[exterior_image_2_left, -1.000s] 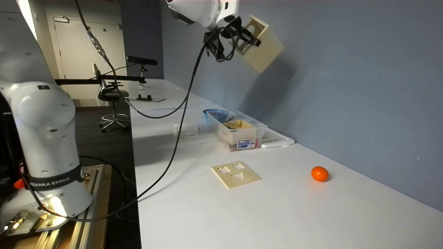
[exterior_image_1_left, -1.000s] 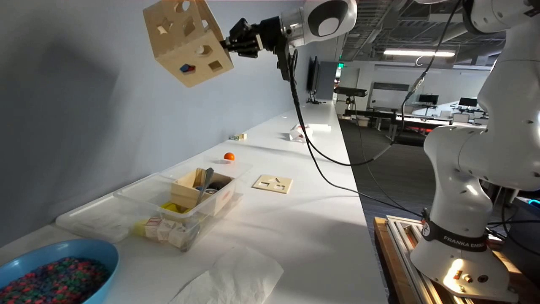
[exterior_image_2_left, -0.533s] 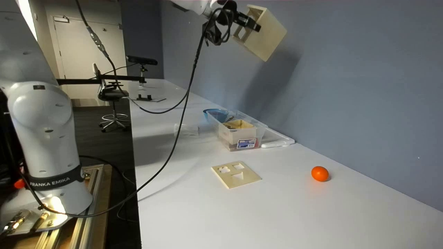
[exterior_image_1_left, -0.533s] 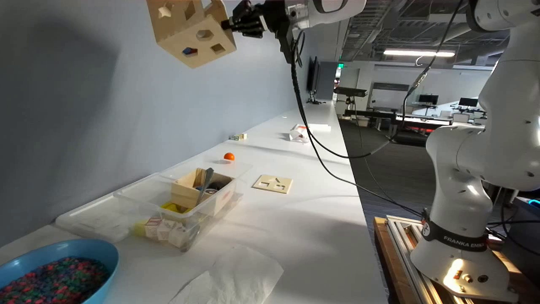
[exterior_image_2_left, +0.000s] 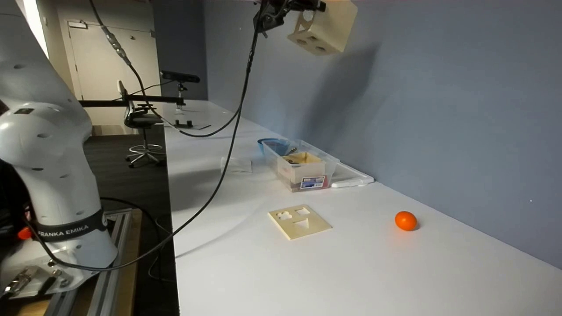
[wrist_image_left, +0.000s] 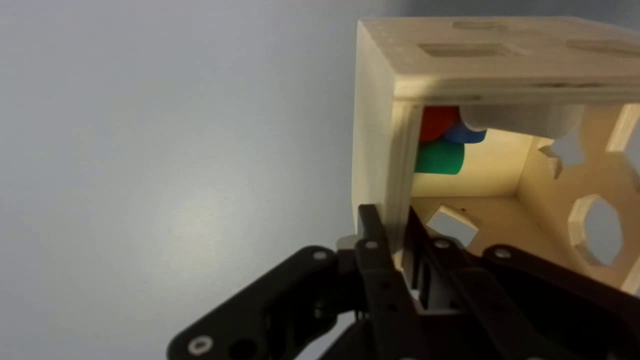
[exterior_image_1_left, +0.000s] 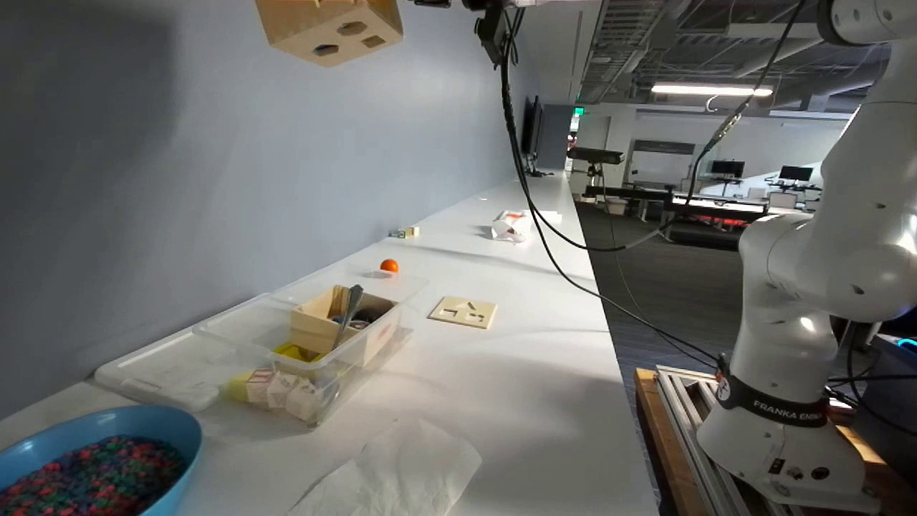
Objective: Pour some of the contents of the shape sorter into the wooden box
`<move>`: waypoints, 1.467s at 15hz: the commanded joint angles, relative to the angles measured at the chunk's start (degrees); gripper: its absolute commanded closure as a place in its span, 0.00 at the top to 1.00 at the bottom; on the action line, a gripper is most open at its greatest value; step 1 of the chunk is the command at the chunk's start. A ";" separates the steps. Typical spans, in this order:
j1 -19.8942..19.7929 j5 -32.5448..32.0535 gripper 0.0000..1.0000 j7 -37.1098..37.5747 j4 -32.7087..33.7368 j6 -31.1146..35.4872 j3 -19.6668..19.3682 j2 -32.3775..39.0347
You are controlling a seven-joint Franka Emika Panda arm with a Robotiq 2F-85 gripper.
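The shape sorter, a pale wooden cube with cut-out holes, hangs high near the wall and is partly cut off by the top edge in both exterior views. In the wrist view my gripper is shut on one side wall of the sorter, a finger on either face of it. Through its open side I see contents: a red block, a blue block, a green block and a whitish cylinder. The wooden box sits low in the clear tub, a metal utensil leaning out.
The clear plastic tub stands against the wall, its lid beside it. Nearby are a blue bowl of small coloured pieces, crumpled white paper, a flat shape board and an orange ball. A cable droops from the arm.
The arm has lifted the sorter higher, carrying it partly out of the top of both exterior views. The sorter has also tilted, so its holed underside now faces more downward.
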 commanded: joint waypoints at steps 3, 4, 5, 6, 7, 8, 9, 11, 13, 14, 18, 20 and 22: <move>-6.90 1.96 0.03 -14.48 -8.21 -5.93 9.52 -3.72; -6.75 1.93 0.03 -16.74 -10.43 -6.24 10.59 -3.48; -6.59 1.66 0.03 -18.95 -12.45 -6.74 11.45 -3.07; -7.11 1.99 0.03 -21.46 -13.36 -6.27 12.76 -2.37; -7.78 2.84 0.03 -23.67 -14.14 -5.87 13.99 -1.94; -8.69 3.87 0.03 -25.07 -14.08 -4.37 15.51 -1.23; -10.15 5.47 0.03 -26.94 -14.11 -3.73 17.13 -1.16; -14.61 9.49 0.03 -29.78 -13.16 -2.30 20.96 -1.24; -21.85 13.44 0.03 -31.32 -12.09 -1.46 26.36 -2.94; -26.15 15.02 0.03 -31.63 -11.97 -1.86 29.46 -4.22; -43.14 22.80 0.03 -36.27 -14.21 -8.16 40.03 -13.90; -51.49 29.92 0.03 -41.80 -16.17 -14.40 45.12 -19.62; -59.75 39.04 0.03 -47.93 -17.38 -21.10 51.03 -24.99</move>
